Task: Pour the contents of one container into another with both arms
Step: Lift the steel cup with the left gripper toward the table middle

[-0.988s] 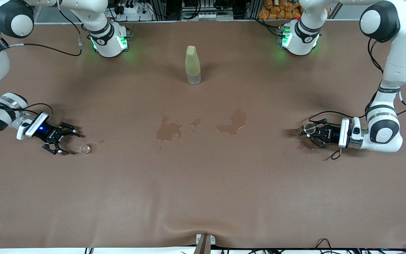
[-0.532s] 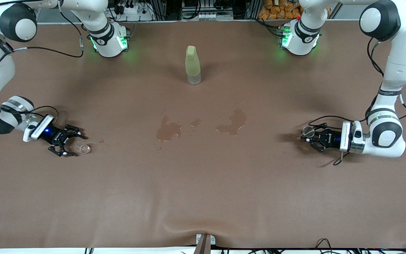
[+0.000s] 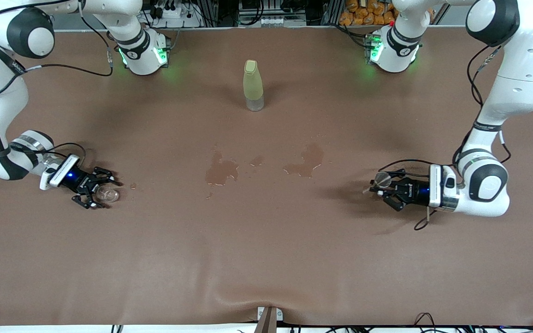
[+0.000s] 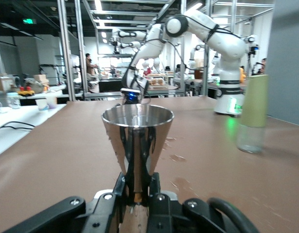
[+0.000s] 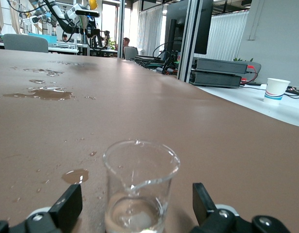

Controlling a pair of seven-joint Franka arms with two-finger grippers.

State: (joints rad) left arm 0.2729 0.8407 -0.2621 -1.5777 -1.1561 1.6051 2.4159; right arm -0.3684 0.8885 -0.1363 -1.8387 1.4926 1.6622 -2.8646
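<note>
Left claw (image 3: pixel 380 188), low in the right part of the front frame, is clamped on a small metal cone cup (image 3: pixel 381 179). Since a second ago it has carried the cup off the wet patch where it stood and toward the frame's middle. In the left wrist view the cup (image 4: pixel 137 127) stands upright between the fingers, rim level.

Right claw (image 3: pixel 94 188), at left-middle of the front frame, has closed in on the glass beaker (image 3: pixel 106 194). A second ago it was short of it. Now the fingers (image 5: pixel 67 208) stand apart on either side of the glass (image 5: pixel 140 186), not yet gripping. A little clear liquid sits in the bottom.

Judgement: one container is picked up, the other is about to be. Pouring has not started.

Surface (image 3: pixel 266 259): a brown mat, slightly rippled at the lower centre edge. Spill patches (image 3: pixel 221 170) lie at mid-frame, with a small drop by the beaker. A yellow-green bottle (image 3: pixel 253 85) stands upright at upper centre, untouched.

Room: cabling and racks line the top edge of the front frame. The wrist views show lab benches, metal framing, monitors and a paper cup (image 5: pixel 276 91).
</note>
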